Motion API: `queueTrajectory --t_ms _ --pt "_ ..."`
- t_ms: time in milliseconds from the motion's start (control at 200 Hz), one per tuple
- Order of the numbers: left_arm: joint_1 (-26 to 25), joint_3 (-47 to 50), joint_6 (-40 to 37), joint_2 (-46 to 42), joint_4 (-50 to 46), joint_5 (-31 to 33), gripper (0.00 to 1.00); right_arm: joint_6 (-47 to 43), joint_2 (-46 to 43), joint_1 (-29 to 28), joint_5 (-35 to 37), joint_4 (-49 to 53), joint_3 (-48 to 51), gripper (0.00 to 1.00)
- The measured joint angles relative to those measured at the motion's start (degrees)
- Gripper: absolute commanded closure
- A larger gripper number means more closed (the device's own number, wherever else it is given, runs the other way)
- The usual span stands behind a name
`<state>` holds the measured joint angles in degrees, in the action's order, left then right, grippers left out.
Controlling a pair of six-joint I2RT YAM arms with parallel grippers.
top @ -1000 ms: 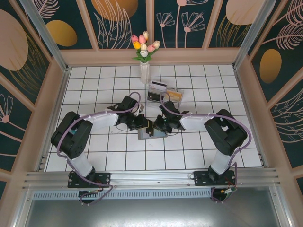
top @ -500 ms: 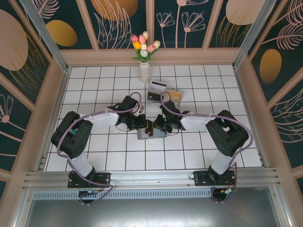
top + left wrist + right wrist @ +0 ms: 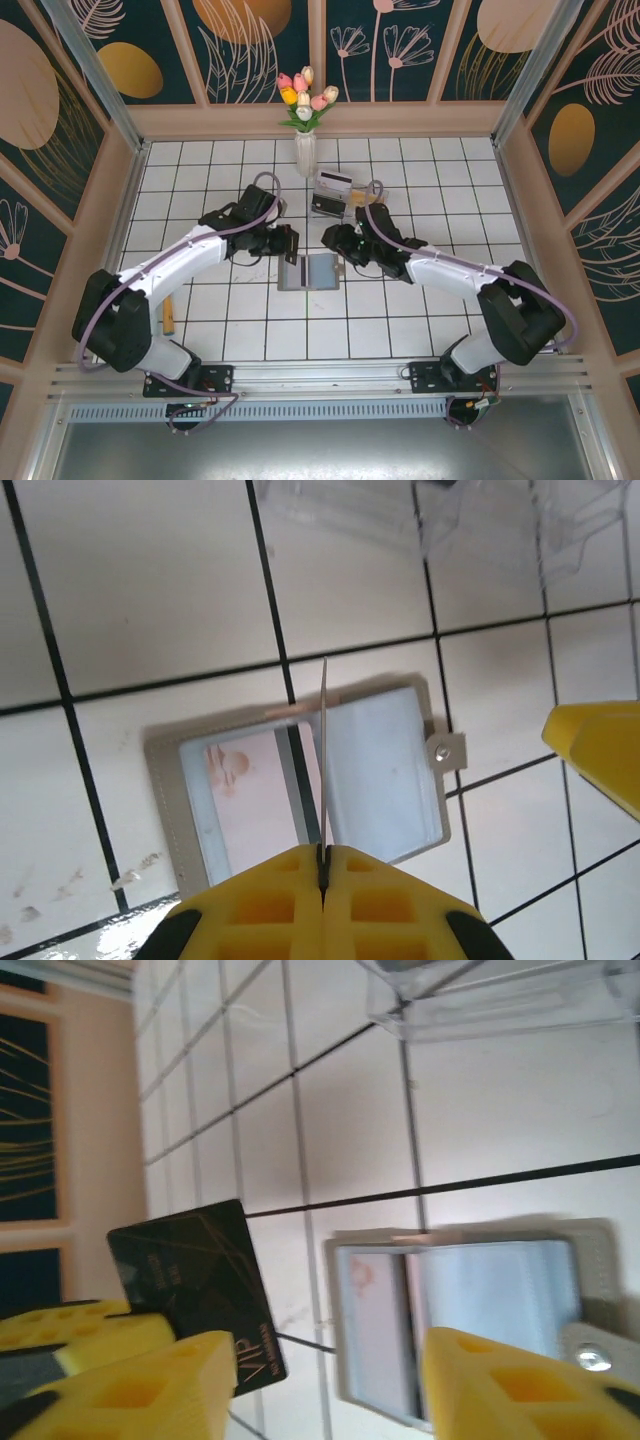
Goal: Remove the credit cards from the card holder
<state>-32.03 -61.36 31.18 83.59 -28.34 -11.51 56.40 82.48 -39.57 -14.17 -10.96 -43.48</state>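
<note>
The white tiled table [image 3: 450, 190] has the card holder [image 3: 310, 272] lying open and flat, its long side running left to right, just on the near side of both my grippers. My left gripper [image 3: 322, 865] is clamped on a black card [image 3: 195, 1280], held edge-up above the fold. My right gripper [image 3: 325, 1370] hangs empty with its jaws apart, just behind the holder. I judge it the nearer one for what looks like a pale card [image 3: 245, 780] in one pocket.

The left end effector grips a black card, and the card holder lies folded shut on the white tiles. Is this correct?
Not quite. The card holder is not folded shut: it lies open, both panels spread flat, as the left wrist view shows. The rest is right: the left end effector grips the black card.
</note>
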Motion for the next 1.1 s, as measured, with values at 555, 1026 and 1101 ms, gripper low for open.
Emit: queueTrajectory --t_ms 555,1026,1101 --pt "5.29 -4.33 16.46 -0.31 24.59 -23.65 1.0 7.48 -1.88 10.45 -17.07 -31.5 3.13 0.31" --pt "5.29 -0.63 30.58 -3.3 38.47 -28.39 1.0 17.14 3.02 11.1 -25.99 -49.29 -0.57 0.77" --pt "5.29 0.07 31.58 -4.52 38.88 -28.39 0.99 17.81 3.02 11.08 -26.27 -50.21 -0.57 0.87"
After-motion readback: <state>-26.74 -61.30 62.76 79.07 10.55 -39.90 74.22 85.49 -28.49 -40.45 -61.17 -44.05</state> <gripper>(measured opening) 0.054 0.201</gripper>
